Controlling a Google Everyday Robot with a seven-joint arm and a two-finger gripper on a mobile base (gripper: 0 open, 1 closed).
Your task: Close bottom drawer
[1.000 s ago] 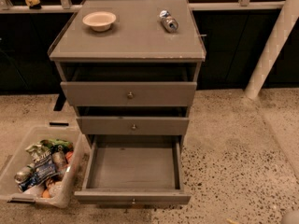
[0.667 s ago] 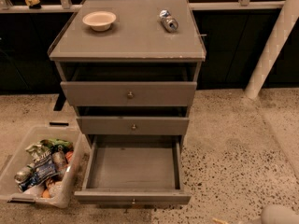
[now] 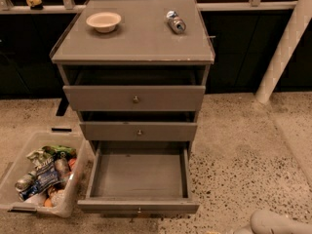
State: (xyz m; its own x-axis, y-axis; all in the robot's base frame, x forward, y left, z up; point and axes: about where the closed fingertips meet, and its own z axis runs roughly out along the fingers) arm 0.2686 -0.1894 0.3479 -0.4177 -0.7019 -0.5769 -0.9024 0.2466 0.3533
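The bottom drawer of the grey cabinet is pulled far out, and its plain grey box is empty. Its slim front faces me at the bottom of the view, with a tiny knob at its centre. The middle drawer and the top drawer stand slightly ajar. My gripper shows only as a pale rounded shape in the bottom right corner, to the right of the drawer front and apart from it.
A beige bowl and a lying can sit on the cabinet top. A clear bin of packets and cans stands on the floor just left of the open drawer. A white post slants at the right.
The pale gripper shape has come further into the bottom right corner. The drawers have not moved.
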